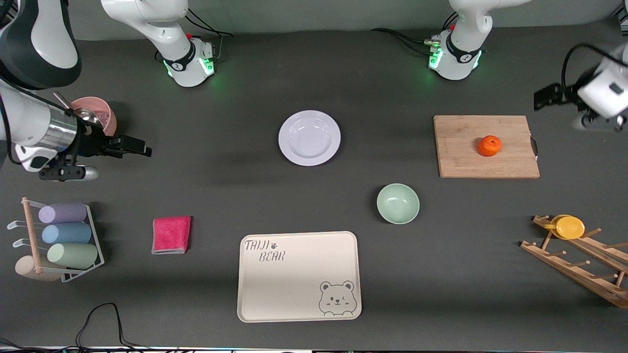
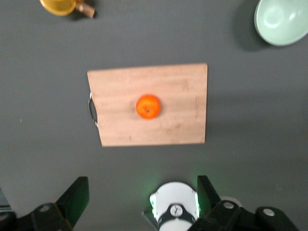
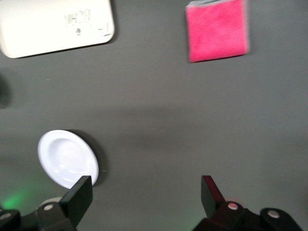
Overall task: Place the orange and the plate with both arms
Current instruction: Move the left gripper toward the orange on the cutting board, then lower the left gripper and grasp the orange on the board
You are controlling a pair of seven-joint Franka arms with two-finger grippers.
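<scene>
Two grippers up in the air, nothing grabbed so far. Going from the front camera outward: the cream bear tray [image 1: 299,276] sits closest, with the pink cloth [image 1: 171,235] a bit farther off toward the right arm's end. Next comes the mint bowl [image 1: 398,203]. Farther out again the orange [image 1: 489,146] sits on the wooden cutting board [image 1: 488,146], roughly in its middle, toward the left arm's end of the table. The plate [image 1: 309,138] lies flat on the bare table about mid-table, well apart from the orange and a touch farther than the bowl. The left gripper [image 2: 141,195] hangs over the table beside the board, fingers wide apart. The right gripper [image 1: 132,145] is over the table near the pink cup [image 1: 97,114], fingers spread too
</scene>
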